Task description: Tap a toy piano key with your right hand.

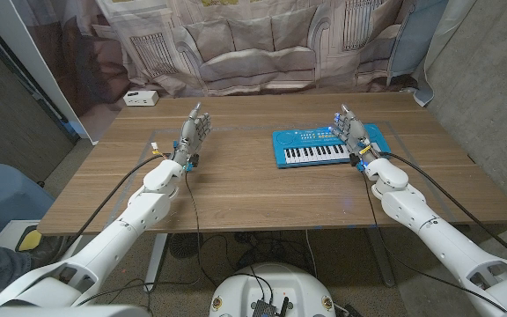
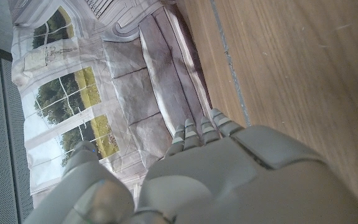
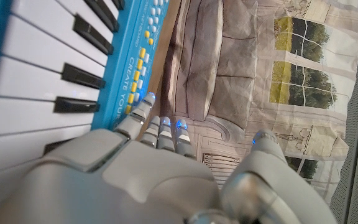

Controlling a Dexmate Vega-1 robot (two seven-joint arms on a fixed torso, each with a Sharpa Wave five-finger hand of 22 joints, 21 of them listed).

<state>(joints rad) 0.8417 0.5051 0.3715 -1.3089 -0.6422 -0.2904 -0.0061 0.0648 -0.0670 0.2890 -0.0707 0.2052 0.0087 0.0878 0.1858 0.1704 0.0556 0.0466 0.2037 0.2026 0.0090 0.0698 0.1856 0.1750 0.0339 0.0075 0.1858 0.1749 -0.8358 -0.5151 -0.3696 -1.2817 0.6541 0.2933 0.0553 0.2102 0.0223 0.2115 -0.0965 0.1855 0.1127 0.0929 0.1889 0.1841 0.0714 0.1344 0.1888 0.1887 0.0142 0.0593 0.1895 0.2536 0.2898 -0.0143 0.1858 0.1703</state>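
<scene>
I judged the step in hand to be the approach to the tap, and to do it well I needed to bring one fingertip down on a single white key, straight from above, and keep the other fingers clear of its neighbours (the black keys sit close between the white ones, so a slanted press could catch two at once).

The piano (image 1: 330, 147) lay on the table (image 1: 236, 189), toward the far edge on the robot's right side, its keys facing me and its button panel on the far side. My right hand (image 1: 352, 134) stood at the piano's right end, over or just beside the last keys; I could not tell from the head view whether it touched them. Its fingers (image 3: 160, 127) were held fairly straight and close together, reaching toward the far edge, and it held nothing. In the right wrist view the keys ran close alongside the hand, so the shift to a key looked small to me.

My left hand (image 1: 194, 134) stood well apart from the piano, on its left, fingers extended and holding nothing.
</scene>
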